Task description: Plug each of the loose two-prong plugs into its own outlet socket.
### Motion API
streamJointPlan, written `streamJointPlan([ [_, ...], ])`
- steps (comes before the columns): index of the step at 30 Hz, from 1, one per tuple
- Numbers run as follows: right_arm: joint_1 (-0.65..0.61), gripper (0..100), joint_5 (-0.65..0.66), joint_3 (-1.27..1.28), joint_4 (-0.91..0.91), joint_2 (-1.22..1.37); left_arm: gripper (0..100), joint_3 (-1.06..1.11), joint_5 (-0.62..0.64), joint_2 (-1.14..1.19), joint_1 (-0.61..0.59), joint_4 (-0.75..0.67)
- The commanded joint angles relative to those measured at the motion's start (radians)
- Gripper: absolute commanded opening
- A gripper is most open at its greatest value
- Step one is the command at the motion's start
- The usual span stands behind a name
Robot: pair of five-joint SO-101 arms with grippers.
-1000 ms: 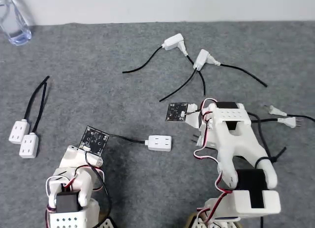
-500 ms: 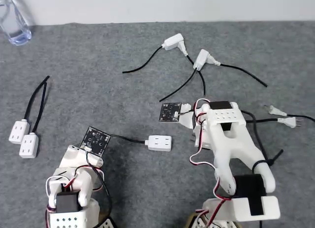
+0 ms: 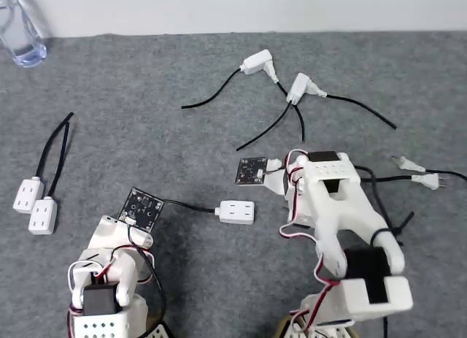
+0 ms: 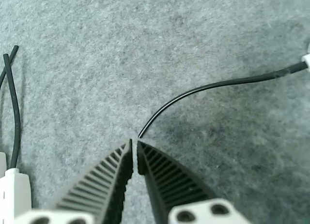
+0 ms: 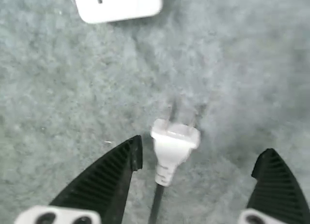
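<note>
From above, on the grey carpet (image 3: 146, 97), the left arm (image 3: 109, 279) sits at the near edge with the right arm (image 3: 343, 221) beside it. A white socket (image 3: 236, 212) lies between them. Off to the left arm's outer side lie two spare sockets (image 3: 29, 194), side by side, their black leads running away from the arms. Toward the far side of the carpet lie two plugs (image 3: 257, 62), and a second pair (image 3: 429, 180) lies just beyond the right arm.

Left wrist camera: the left claw (image 4: 134, 146) is closed on nothing. Its tips meet over the carpet near the free end of a black cord (image 4: 218, 86).

Right wrist camera: the right claw (image 5: 201, 156) stands wide open astride a white plug (image 5: 175, 137), which touches neither finger and lies nearer one than the other. The plug seems to lie flat, its blurred prongs pointing toward the white socket, which is near but apart.
</note>
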Motion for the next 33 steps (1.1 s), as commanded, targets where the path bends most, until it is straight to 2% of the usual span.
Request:
streamJointPlan([
  [1, 0.002, 35.7, -0.009, -0.037, -0.045, 0.03, 2, -0.004, -0.009, -0.017, 0.005, 0.003],
  [18, 0.036, 35.6, -0.038, -0.064, -0.136, 0.059, 2, -0.004, -0.009, -0.017, 0.005, 0.003],
  [21, 0.035, 31.7, -0.114, -0.063, -0.156, 0.059, 2, -0.004, -0.009, -0.017, 0.005, 0.003],
  [26, 0.033, 20.8, -0.138, -0.063, -0.156, 0.059, 2, -0.004, -0.009, -0.017, 0.005, 0.003],
  [33, 0.035, 19.3, -0.138, -0.064, -0.157, 0.059, 2, -0.004, -0.009, -0.017, 0.005, 0.003],
])
